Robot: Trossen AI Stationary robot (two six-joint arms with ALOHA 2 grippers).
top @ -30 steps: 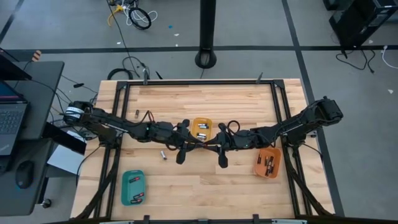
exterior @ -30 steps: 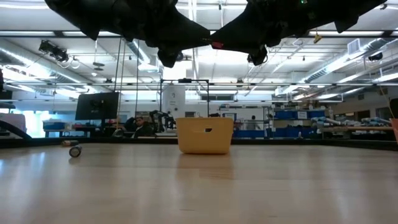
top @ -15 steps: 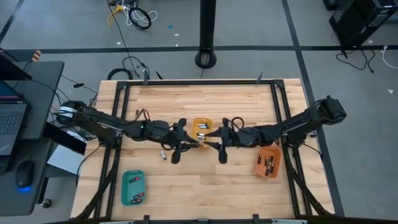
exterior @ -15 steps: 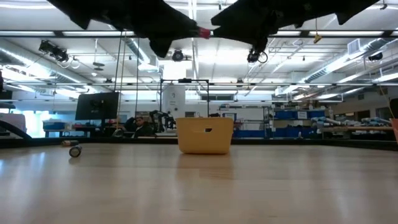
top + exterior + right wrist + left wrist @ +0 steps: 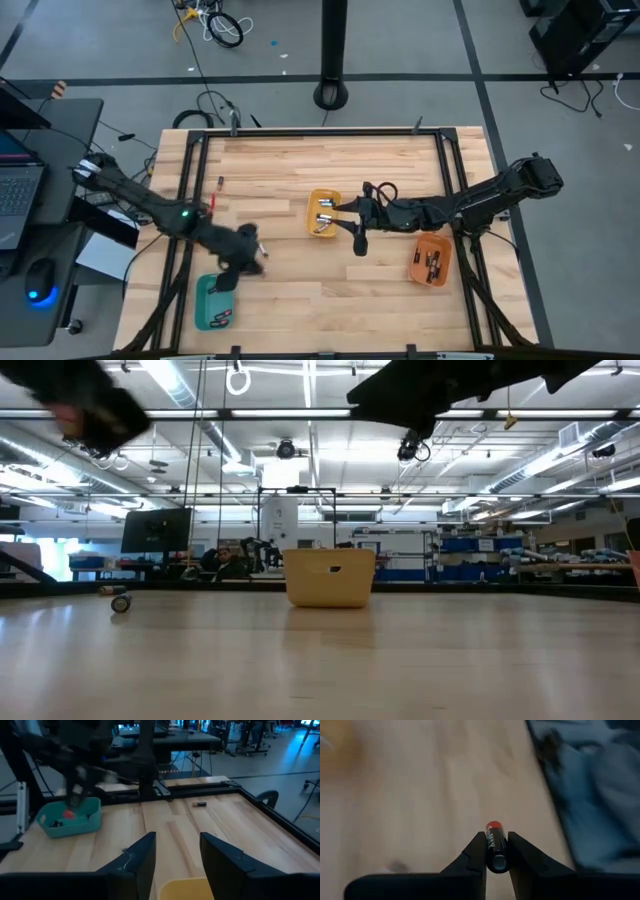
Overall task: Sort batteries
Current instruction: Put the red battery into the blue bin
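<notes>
the left wrist view shows the left gripper (image 5: 496,851) clenched on a battery (image 5: 496,849) beside the teal tray (image 5: 213,302); right gripper (image 5: 177,852) fingers released over the yellow tray (image 5: 322,213) on the wooden bench (image 5: 330,160).

the floor (image 5: 420,45) was grey with dark lines. long lights (image 5: 270,413) shone on the ceiling. a desk (image 5: 45,160) held a laptop (image 5: 15,195).

table (image 5: 330,295): three trays; one tray (image 5: 214,302) front-left; second tray (image 5: 323,213) centre; third tray (image 5: 431,260) right
</notes>
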